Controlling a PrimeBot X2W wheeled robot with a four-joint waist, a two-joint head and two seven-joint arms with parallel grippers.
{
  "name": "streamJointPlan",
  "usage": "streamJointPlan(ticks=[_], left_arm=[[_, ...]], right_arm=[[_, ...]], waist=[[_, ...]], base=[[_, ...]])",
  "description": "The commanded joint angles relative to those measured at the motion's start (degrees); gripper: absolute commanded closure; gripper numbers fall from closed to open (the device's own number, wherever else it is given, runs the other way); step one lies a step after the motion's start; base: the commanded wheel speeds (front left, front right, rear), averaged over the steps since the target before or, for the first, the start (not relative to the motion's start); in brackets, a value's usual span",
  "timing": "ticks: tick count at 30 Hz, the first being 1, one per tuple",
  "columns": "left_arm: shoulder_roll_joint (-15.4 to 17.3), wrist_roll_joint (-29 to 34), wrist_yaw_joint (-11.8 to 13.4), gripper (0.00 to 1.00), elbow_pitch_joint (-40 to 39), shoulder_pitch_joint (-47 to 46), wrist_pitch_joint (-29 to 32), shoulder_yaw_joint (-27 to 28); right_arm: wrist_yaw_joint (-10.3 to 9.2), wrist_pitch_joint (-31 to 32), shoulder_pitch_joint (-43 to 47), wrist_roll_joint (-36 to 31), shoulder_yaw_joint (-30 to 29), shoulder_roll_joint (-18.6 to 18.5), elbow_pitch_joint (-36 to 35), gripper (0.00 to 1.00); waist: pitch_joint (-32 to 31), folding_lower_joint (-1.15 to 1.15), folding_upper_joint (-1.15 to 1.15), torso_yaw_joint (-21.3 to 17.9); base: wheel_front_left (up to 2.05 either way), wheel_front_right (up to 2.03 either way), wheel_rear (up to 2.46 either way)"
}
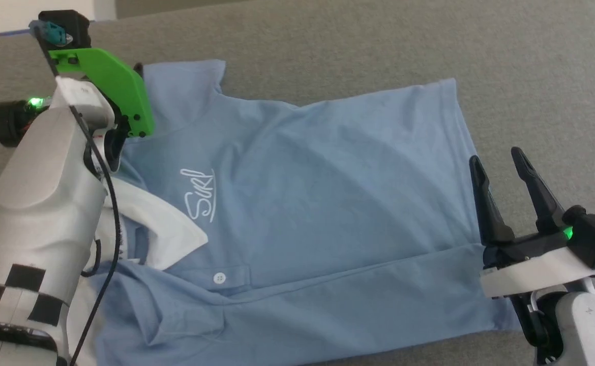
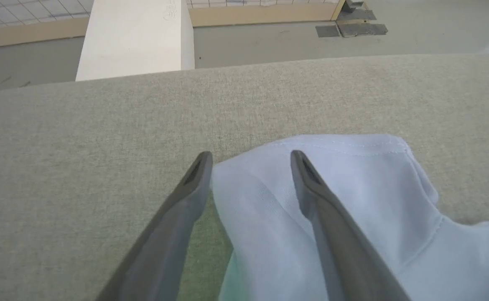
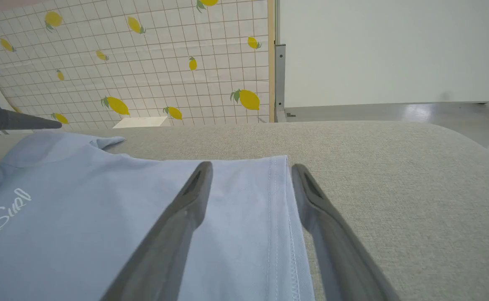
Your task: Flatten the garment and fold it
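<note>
Grey cloth surface has the light blue polo shirt lying spread out on it. Its white collar is flipped open. Left gripper is wide open over a sleeve, holding nothing. Right gripper is wide open too, its 2 fingers on either side of the bottom hem.

Table w/ grey-beige fabric top. Behind it: white-tiled wall w/ yellow lemon print, plain white panel beside it. Grey floor, white block, wood skirting.
</note>
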Motion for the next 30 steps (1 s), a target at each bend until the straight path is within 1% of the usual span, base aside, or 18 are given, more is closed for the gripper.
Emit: streamJointPlan(ticks=[1,3,5,9,10,11,12,16,18,21,23,26,30], left_arm=[[-0.3,-0.3,1.2,0.0,1.2,-1.3,1.5,0.0],[-0.2,-0.1,2.7,0.0,2.9,-1.8,3.9,-0.3],[0.5,0.9,4.1,0.0,4.5,-2.3,5.7,-1.0],[1.1,1.2,5.4,0.0,6.3,-2.3,8.6,-1.6],[1.1,1.1,5.3,0.16,6.5,-2.2,9.3,-1.9],[1.0,1.1,5.3,0.56,6.5,-2.0,10.0,-2.1],[0.7,0.8,4.9,1.0,6.3,-1.5,11.7,-2.6],[0.9,-0.6,3.2,1.0,4.4,-0.8,14.7,-2.8],[1.3,-1.2,2.3,1.0,3.0,-0.7,15.4,-2.7],[1.7,-1.9,1.0,1.0,0.8,-0.6,17.6,-3.2],[1.9,-2.1,0.6,1.0,-0.5,-0.6,18.4,-3.4],[2.1,-2.2,0.3,1.0,-2.6,-0.7,19.1,-3.8],[2.0,-2.4,0.0,1.0,-4.8,-0.5,19.0,-4.1]], right_arm=[[-0.09,-0.2,-1.0,0.3,0.2,-0.1,0.2,0.0],[-0.09,-0.4,-1.2,0.5,0.4,0.0,0.3,0.0],[-0.09,-0.5,-1.3,0.6,0.6,0.1,0.5,0.0],[-0.09,-0.6,-1.3,0.7,0.9,0.6,0.7,0.0],[-0.09,-0.5,-1.3,0.7,1.0,0.6,0.9,0.0],[-0.09,-0.3,-1.3,0.6,1.1,0.5,1.0,0.0],[-0.09,0.0,-1.7,0.6,1.5,0.3,1.1,0.0],[-0.09,1.9,-4.9,0.3,1.7,-0.7,1.5,0.0],[-0.09,4.7,-8.1,0.2,1.7,-1.3,2.6,0.0],[-0.09,10.6,-15.4,0.7,0.7,-1.6,5.6,0.0],[-0.09,14.5,-19.5,1.0,0.4,-1.8,8.3,0.0],[-0.09,22.8,-26.5,1.2,-0.6,-1.7,15.1,0.0],[-0.09,34.6,-34.4,0.7,-3.1,0.3,25.2,0.0]], waist=[[2.3,-0.01,0.0,-2.3],[2.6,-0.01,0.0,-2.7],[2.9,-0.01,0.0,-3.1],[3.2,-0.01,0.0,-3.5],[3.2,-0.01,0.0,-3.4],[3.2,-0.01,0.0,-3.4],[3.2,-0.01,0.0,-3.3],[3.2,-0.01,0.0,-3.0],[3.2,-0.01,0.0,-2.8],[3.2,-0.01,0.0,-1.9],[3.3,-0.01,0.0,-1.4],[3.5,-0.01,0.0,-0.2],[4.0,-0.01,0.0,1.1]], base=[[0.0,0.0,0.0],[0.0,0.0,0.0],[0.0,0.0,0.0],[0.0,0.0,0.0],[0.0,0.0,0.0],[0.0,0.0,0.0],[0.0,0.0,0.0],[0.0,0.0,0.0],[0.0,0.0,0.0],[0.0,0.0,0.0],[0.0,0.0,0.0],[0.0,0.0,0.0],[0.0,0.0,0.0]])
